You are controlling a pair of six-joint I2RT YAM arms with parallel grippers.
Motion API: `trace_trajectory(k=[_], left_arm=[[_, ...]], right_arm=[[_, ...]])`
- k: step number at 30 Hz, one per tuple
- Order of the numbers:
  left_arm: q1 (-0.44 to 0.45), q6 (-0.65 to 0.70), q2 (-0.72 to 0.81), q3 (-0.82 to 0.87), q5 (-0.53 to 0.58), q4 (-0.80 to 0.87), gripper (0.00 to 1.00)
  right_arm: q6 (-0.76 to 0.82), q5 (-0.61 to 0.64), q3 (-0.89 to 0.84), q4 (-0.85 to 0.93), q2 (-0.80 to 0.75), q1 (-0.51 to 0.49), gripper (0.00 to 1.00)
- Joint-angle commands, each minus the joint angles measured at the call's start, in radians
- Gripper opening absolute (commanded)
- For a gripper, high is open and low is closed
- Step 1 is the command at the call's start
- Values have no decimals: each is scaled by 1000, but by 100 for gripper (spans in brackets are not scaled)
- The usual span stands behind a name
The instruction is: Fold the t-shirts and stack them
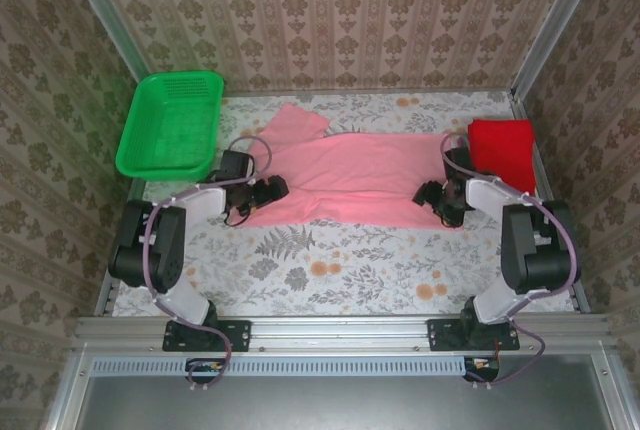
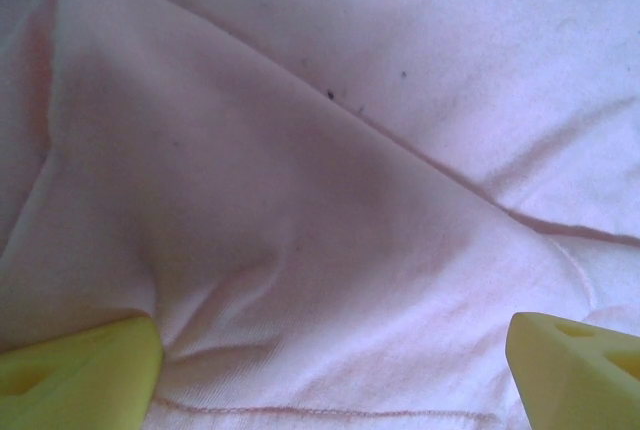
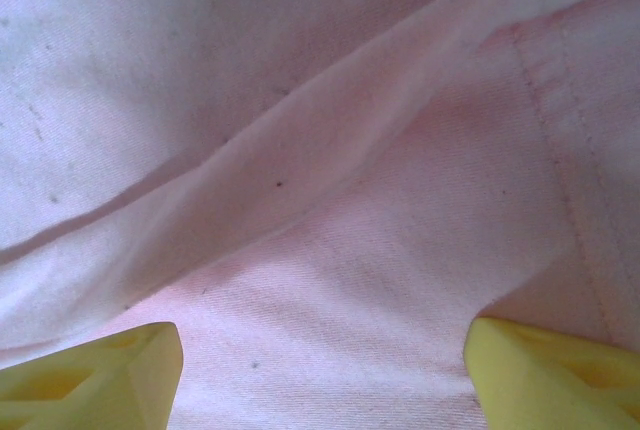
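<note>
Each wrist view crops its yellow fingers [image 2: 80,375] at the bottom edge, while from above the left gripper [image 1: 276,189] and right gripper [image 1: 430,196] cover bits of the pink t-shirt [image 1: 350,175] (jaw gaps unreadable there).

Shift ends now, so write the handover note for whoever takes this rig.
The left gripper is open over the left end of the pink shirt; the right gripper is open over its right end.
The pink shirt lies spread across the middle; the red shirt sits folded at the far right.
Done: red shirt folded.
Left: fold the pink shirt, stack it with the red one.
</note>
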State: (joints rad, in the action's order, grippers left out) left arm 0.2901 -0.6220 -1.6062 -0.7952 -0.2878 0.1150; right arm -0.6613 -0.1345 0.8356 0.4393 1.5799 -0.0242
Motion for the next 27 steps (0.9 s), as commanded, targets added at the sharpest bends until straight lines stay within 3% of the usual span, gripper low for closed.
trace_trajectory(k=[1, 7, 8, 11, 18, 27], left_arm=[[4, -47, 61, 126, 53, 171, 92], [-3, -60, 198, 243, 78, 210, 94], [-7, -60, 207, 251, 78, 209, 99], [-9, -34, 207, 212, 73, 232, 100], [1, 74, 160, -86, 98, 346, 100], [-26, 446, -183, -615, 43, 523, 100]], right_arm=[[-6, 44, -93, 153, -59, 24, 77], [97, 0, -137, 182, -97, 103, 77], [117, -14, -130, 185, -86, 113, 77], [145, -71, -96, 182, -89, 121, 78], [187, -225, 25, 125, -180, 119, 81], [197, -211, 139, 38, -159, 119, 82]])
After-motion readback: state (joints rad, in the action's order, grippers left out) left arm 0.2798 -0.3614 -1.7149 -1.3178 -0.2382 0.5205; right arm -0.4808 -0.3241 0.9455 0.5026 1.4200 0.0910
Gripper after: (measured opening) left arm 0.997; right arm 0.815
